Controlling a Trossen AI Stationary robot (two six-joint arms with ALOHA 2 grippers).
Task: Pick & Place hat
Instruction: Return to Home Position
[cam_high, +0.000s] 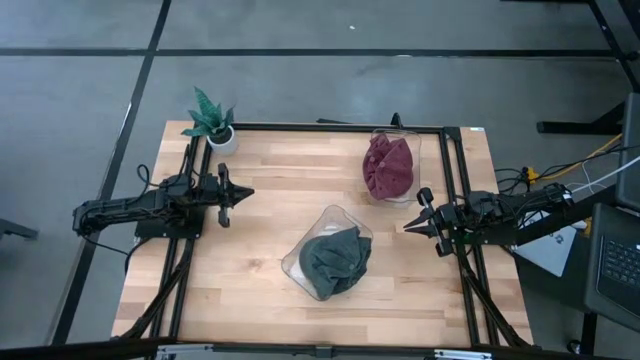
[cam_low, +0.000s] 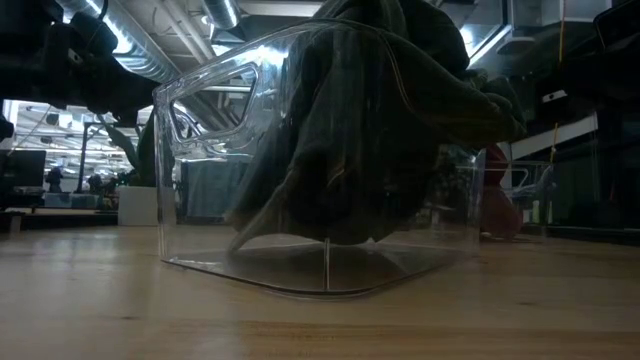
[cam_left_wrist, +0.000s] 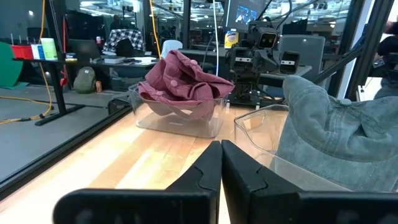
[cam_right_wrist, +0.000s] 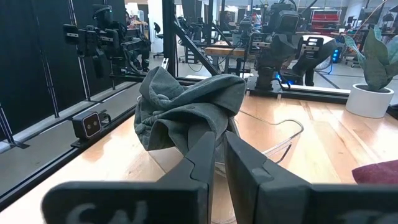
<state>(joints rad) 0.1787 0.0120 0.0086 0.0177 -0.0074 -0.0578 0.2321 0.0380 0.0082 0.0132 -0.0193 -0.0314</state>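
A grey-green hat (cam_high: 337, 260) lies crumpled in a clear plastic bin (cam_high: 296, 262) at the table's middle, bulging above the rim. In the low view this hat (cam_low: 380, 120) fills the bin close up. A maroon hat (cam_high: 390, 165) sits bunched in a second clear bin (cam_high: 412, 140) toward the far right. My left gripper (cam_high: 248, 192) hovers shut at the table's left side, pointing level toward the bins, which stand ahead of its fingers (cam_left_wrist: 221, 144). My right gripper (cam_high: 407, 226) hovers shut at the right side, pointing level at the grey-green hat (cam_right_wrist: 186, 106).
A potted plant (cam_high: 212, 120) in a white pot stands at the far left corner. A black frame (cam_high: 330, 126) runs along the table's far edge and down both sides by the arms. Bare wood lies between the two bins and along the near edge.
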